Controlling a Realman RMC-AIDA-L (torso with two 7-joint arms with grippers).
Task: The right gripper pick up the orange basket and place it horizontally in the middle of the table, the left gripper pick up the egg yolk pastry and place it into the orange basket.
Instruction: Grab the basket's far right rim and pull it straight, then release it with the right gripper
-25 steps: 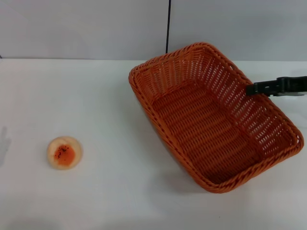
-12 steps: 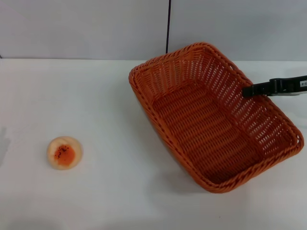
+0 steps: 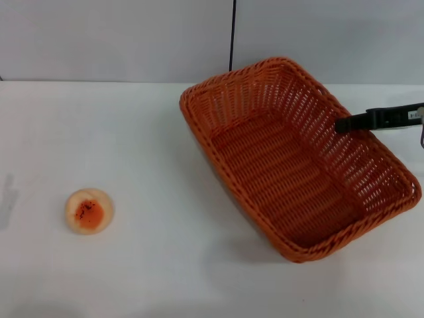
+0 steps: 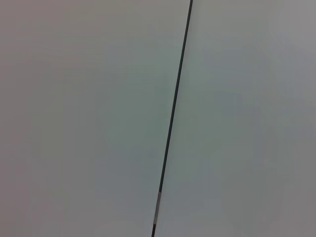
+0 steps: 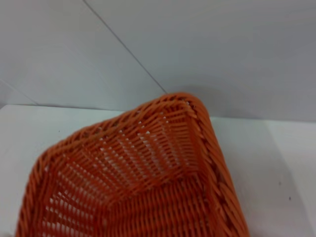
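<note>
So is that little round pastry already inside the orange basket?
No, the egg yolk pastry lies on the bare table, well apart from the orange basket.

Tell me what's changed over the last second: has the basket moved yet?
Barely. The basket has nudged slightly toward the robot's right, with the right gripper at its right rim. The pastry stays put on the table, red centre up. The left gripper is out of view.

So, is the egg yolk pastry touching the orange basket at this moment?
Apart. The head view shows the egg yolk pastry alone on the table, with bare white surface between it and the orange basket.
</note>
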